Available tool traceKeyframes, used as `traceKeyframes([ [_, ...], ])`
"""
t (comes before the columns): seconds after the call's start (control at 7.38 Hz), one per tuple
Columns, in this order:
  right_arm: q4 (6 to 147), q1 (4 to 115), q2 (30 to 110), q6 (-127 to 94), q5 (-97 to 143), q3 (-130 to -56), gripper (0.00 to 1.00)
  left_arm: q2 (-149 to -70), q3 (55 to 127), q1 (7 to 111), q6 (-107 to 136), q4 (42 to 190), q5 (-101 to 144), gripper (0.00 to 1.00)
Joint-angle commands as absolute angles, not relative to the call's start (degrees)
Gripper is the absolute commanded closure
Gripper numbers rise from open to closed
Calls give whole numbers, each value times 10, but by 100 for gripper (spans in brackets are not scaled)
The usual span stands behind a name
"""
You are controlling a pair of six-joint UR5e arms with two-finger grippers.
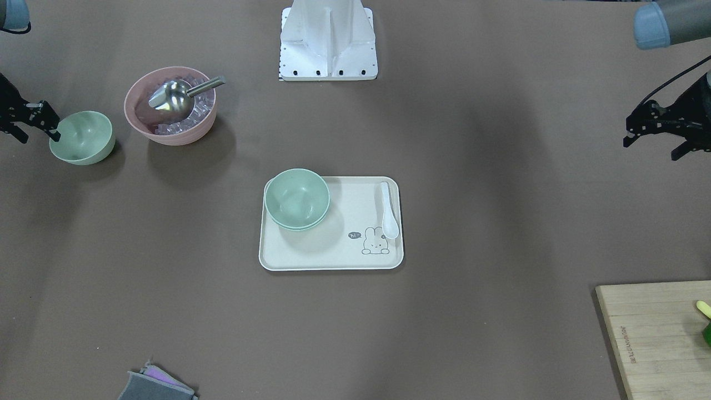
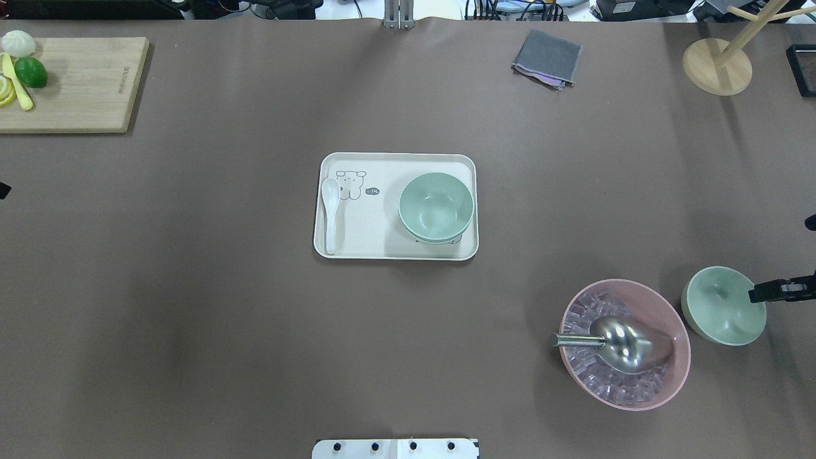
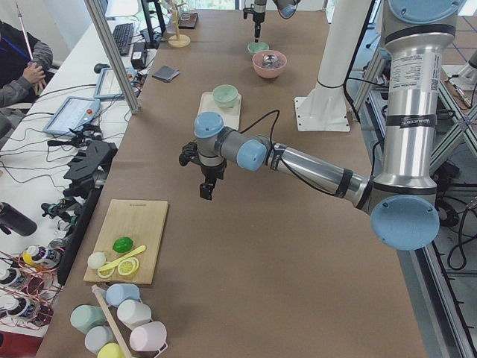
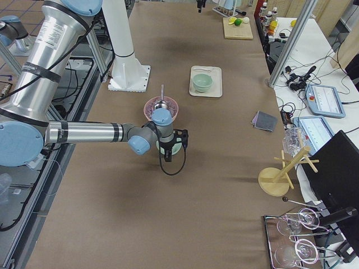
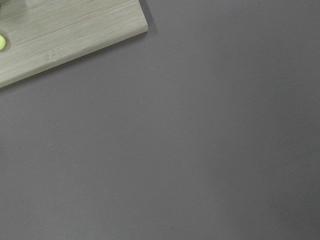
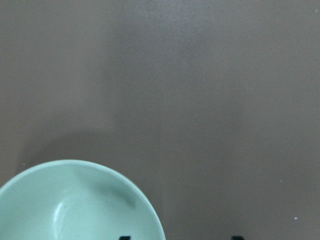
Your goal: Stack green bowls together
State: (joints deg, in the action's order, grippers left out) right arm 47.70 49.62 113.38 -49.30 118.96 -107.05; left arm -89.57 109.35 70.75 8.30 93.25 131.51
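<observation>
Right end effector [image 1: 39, 136] points down, fingers apart astride the rim of the lone green bowl [image 1: 83, 139]. Left end effector [image 1: 652, 145] hangs apart over the counter [image 1: 500, 222]. The stacked green bowls [image 1: 297, 199] sit between them.

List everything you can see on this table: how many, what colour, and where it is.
stacked green bowls: two, mint, nested on the tray
lone green bowl: one, mint, beside the pink bowl
tray: one, cream, middle of the table
spoon: one, white, on the tray
pink bowl: one, pink, robot's right side
scoop: one, metal, in the pink bowl
cutting board: one, wood, far left corner
cloth: one, grey, far edge
wooden stand: one, far right corner
right gripper: open, straddling the lone green bowl's rim
left gripper: open, above bare table
</observation>
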Motion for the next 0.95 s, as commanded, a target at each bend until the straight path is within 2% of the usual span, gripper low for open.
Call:
traceKeyframes([
  [0.0,472,468,1139,-493,1165,-1071,52,-896,1094,708,84,933,1316,2],
  [0.14,472,467,1139,-493,1165,-1071,61,-896,1094,708,85,933,1316,2],
  [0.41,472,466,1138,-493,1165,-1071,94,-896,1092,708,86,933,1316,2],
  [0.54,472,466,1138,-493,1165,-1071,100,-896,1092,708,86,933,1316,2],
  [0.81,473,473,1129,-492,1176,-1076,100,-896,1093,708,86,933,1316,2],
])
